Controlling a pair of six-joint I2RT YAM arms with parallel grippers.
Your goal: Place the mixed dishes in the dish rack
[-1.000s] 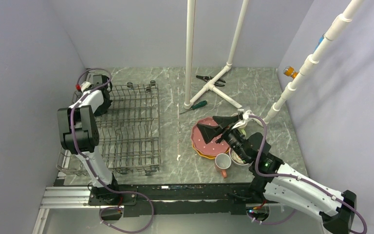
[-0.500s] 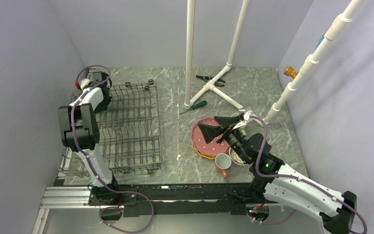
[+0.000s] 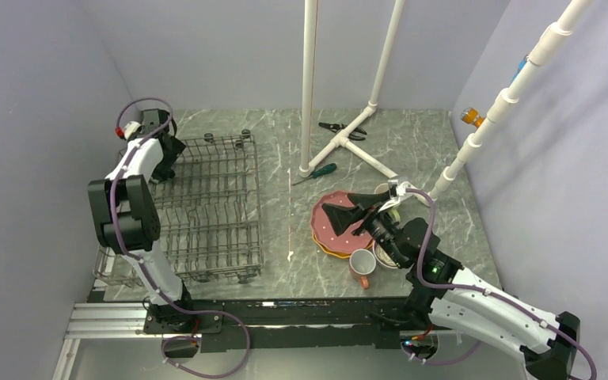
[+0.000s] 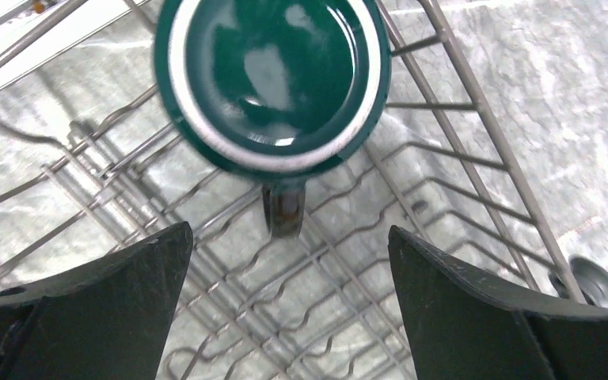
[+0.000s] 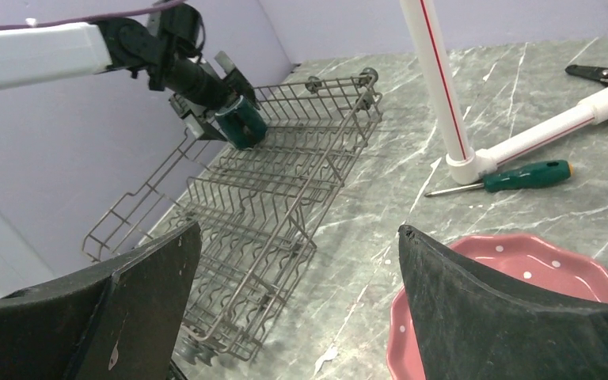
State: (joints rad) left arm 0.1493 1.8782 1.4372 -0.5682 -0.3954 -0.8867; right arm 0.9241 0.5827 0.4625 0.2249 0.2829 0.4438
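The left gripper is hanging over the far left corner of the dish rack with its fingers spread wide and touching nothing, while the dark green mug is sitting inside that corner just beyond the fingertips, its base facing the wrist camera. The right gripper is hovering, likewise spread and empty, above the pink scalloped plate, which is lying on the table right of the rack, the salmon mug standing just beside it.
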